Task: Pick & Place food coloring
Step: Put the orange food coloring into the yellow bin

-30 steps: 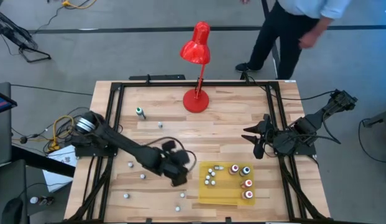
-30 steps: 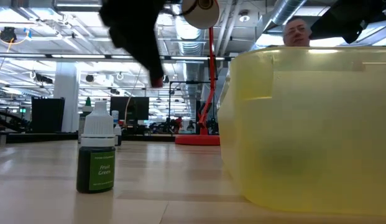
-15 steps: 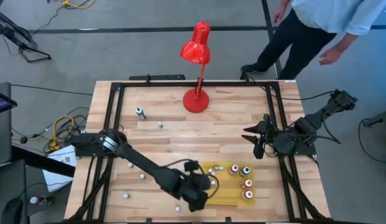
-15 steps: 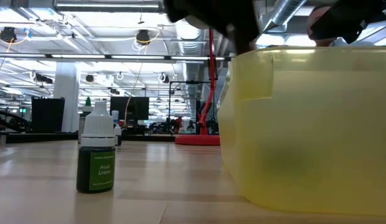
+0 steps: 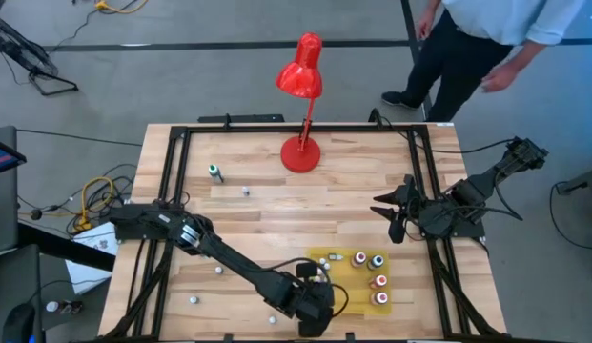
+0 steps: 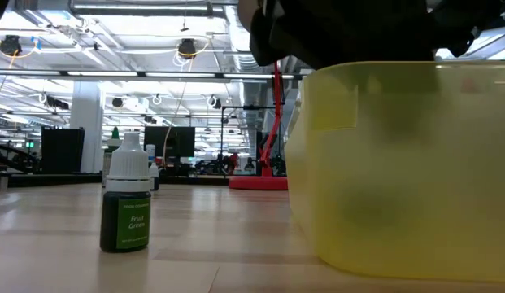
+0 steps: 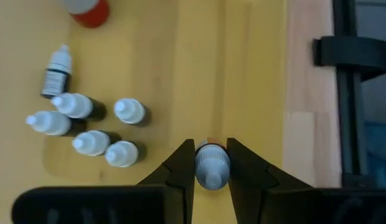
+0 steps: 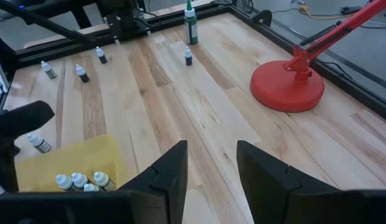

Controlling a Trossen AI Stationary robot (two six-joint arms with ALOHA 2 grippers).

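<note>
My left gripper hangs over the near left part of the yellow tray, shut on a tiny pale-capped food coloring bottle. Several more tiny pale-capped bottles stand in the tray's left part; one lies on its side. Bigger red and blue bottles stand in its right part. In the low view the left gripper shows dark above the tray wall. My right gripper waits open near the table's right edge. My left gripper pinches the tiny bottle between its two fingers, at the sides just below the pale cap. The fingers come from above, pointing down. The bottle stands upright in the hold over the tray floor; whether its foot touches the tray does not show.
A red desk lamp stands at the far middle. A green bottle and a tiny one stand far left. Loose tiny bottles dot the near left; one green one stands near the low camera. A person stands beyond the far right corner.
My left gripper has travelled toward the table's right and near edges, from the bare wood left of the tray to above the tray's near left part. The person beyond the table has shifted.
</note>
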